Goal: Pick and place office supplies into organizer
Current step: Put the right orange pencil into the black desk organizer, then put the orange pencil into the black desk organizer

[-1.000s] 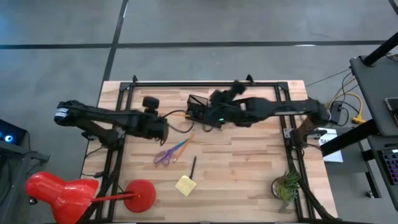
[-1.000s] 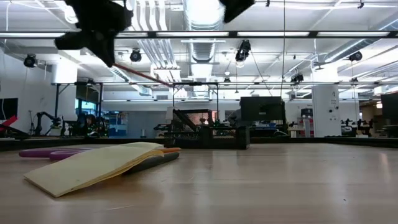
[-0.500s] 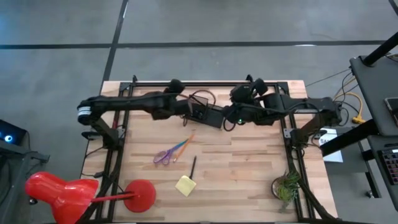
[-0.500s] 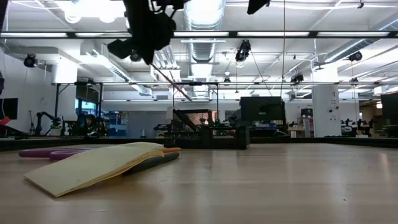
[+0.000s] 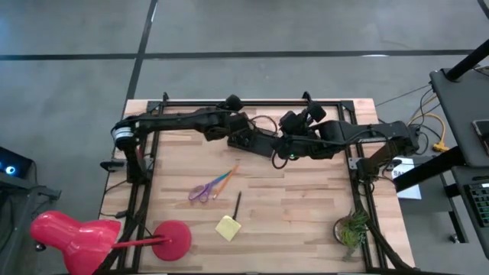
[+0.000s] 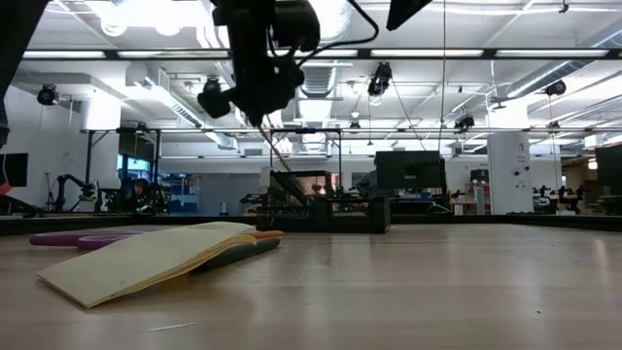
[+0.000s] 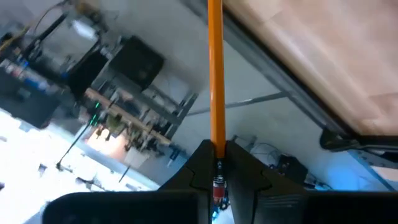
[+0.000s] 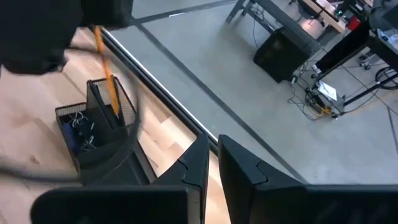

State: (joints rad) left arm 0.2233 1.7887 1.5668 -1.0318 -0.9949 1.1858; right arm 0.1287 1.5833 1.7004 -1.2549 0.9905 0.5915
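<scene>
Left gripper (image 5: 243,131) swung from table's 9 o'clock to organizer (image 8: 93,127) at 12 o'clock, clamped on orange pencil (image 7: 215,74); tip entering compartment. Release pending. Right gripper (image 5: 281,153) closed, empty, adjacent.

Open-plan robotics lab, exposed ceiling ducts (image 6: 311,24); strip lights, equipment benches (image 6: 321,209), concrete floor (image 5: 306,30)

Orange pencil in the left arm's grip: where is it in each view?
Left wrist: orange pencil vertical at centre, rising from the left end effector.
Right wrist: upper left, slanted, lower end at the organizer.
Low: thin slanted line, upper centre-left.
High: not discernible, hidden under the arm.
Shared landmark: the left end effector shut on it.
</scene>
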